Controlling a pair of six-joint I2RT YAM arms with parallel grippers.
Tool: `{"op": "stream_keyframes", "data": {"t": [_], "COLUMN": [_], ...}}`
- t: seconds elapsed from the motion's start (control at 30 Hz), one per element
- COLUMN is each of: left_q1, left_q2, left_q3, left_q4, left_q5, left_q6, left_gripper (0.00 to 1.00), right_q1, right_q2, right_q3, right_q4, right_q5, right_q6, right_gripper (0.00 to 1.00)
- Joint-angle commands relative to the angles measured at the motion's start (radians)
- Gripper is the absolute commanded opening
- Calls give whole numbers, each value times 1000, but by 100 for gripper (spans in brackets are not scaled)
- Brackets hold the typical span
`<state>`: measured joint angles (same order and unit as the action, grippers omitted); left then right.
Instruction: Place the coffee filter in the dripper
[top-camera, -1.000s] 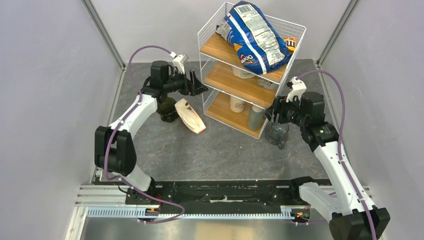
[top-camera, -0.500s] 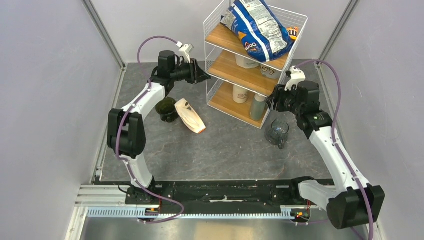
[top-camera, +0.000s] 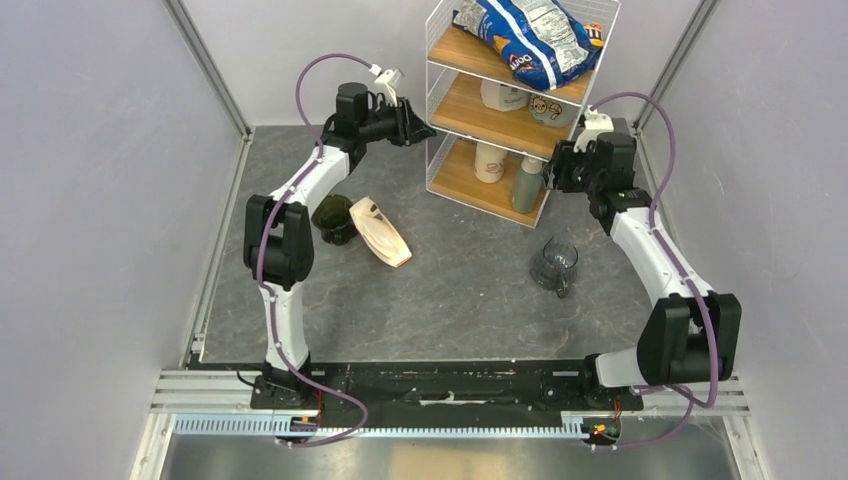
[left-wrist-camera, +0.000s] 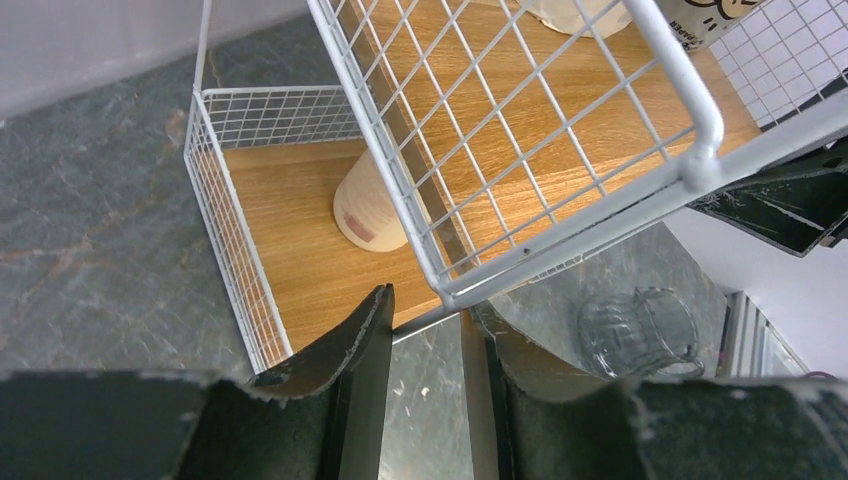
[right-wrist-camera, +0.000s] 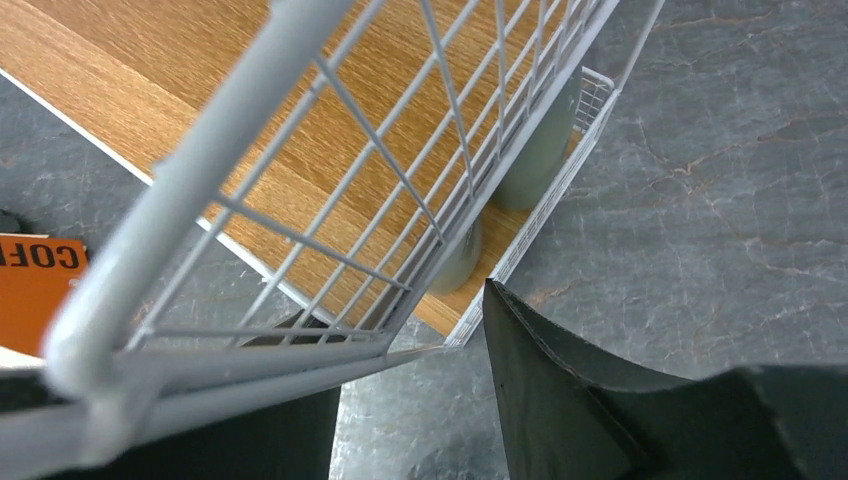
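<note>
The dripper (top-camera: 333, 218) is a dark cup on the floor mat at the left, touching a tan packet with an orange end (top-camera: 380, 230). No white coffee filter shows in any view. My left gripper (top-camera: 425, 130) is at the left corner of the white wire rack (top-camera: 437, 95), far behind the dripper. In the left wrist view the gripper (left-wrist-camera: 432, 300) has the rack's corner bar (left-wrist-camera: 690, 100) between its fingertips. My right gripper (top-camera: 548, 172) is at the rack's right side. In the right wrist view the gripper (right-wrist-camera: 410, 330) has the rack's frame (right-wrist-camera: 330, 80) crossing its jaws.
The rack holds a blue chip bag (top-camera: 530, 35) on top, with cups and a grey bottle (top-camera: 526, 185) on the lower shelves. A grey-clear glass vessel (top-camera: 555, 265) stands on the mat at the right; it also shows in the left wrist view (left-wrist-camera: 640, 330). Walls close in at back and sides.
Both arms have stretched toward the back, and the rack has moved with them, back and to the right. Dripper, packet and glass vessel have stayed put.
</note>
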<state>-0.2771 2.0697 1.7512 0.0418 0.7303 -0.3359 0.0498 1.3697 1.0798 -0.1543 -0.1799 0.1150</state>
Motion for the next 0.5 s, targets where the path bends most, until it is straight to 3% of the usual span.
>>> {"op": "stream_keyframes", "data": {"t": [0.0,0.13,0.23,0.37,0.47], "left_q1": [-6,-7,-7,13,44], "left_q2": [66,78,40,-76,-186], "left_q3": [123,182,165,33,-80], "left_q4": [54,22,-8,-3,-1], "left_q5": [-55,-54,-43,-37,-25], "left_q6": [-24,-24,-11,-9,-4], "left_gripper": [39,45,61,80,88], "right_q1": [-39,-44,-74,-90,-100], "right_q2": [79,101,67,-44,-157], "right_q3": [96,138,142,117,108], "right_q4": [91,70,22,-113,-263], "right_q5": [26,-11,-57,-160,-232], "right_q6": [-46,-50,-63,-135,-190], "right_gripper": [59,61,67,75,80]}}
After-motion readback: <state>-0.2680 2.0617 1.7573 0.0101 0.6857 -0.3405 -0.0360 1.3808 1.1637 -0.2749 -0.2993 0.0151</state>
